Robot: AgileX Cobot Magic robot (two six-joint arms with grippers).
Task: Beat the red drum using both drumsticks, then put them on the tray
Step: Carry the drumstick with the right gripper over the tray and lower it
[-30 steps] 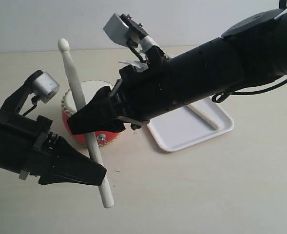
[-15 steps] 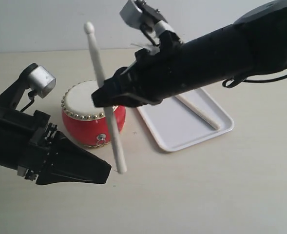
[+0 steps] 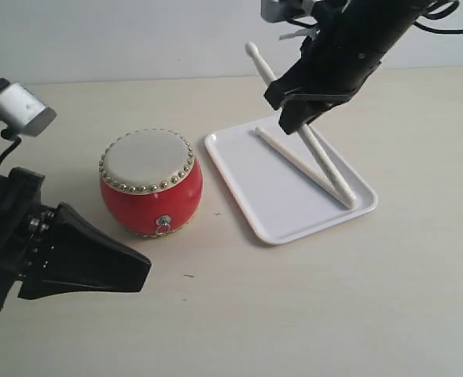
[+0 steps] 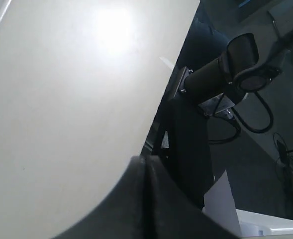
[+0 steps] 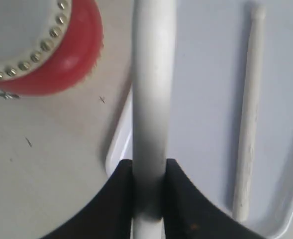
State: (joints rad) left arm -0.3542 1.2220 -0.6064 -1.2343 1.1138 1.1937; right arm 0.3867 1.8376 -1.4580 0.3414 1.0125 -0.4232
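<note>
Right hand (image 3: pixel 292 116): clenched on one stick (image 5: pixel 148 74), tilted, tray (image 3: pixel 278 236) beneath hand.
Left hand (image 3: pixel 137 271): closed, empty, drum (image 3: pixel 151 188) nearby.
Done: other stick (image 3: pixel 282 148) lies in tray.
Remaining: lowering and releasing held stick.

The right pincer (image 3: pixel 288 110) hides the middle of the held drumstick (image 3: pixel 325 165); the left arm (image 3: pixel 58 251) is cut off at 8 o'clock.

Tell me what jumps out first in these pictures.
The glossy red drum stands out on the pale table, beside the white tray. Over that tray, the right gripper clamps one drumstick at a steep tilt, while the other drumstick lies flat inside it.
</note>
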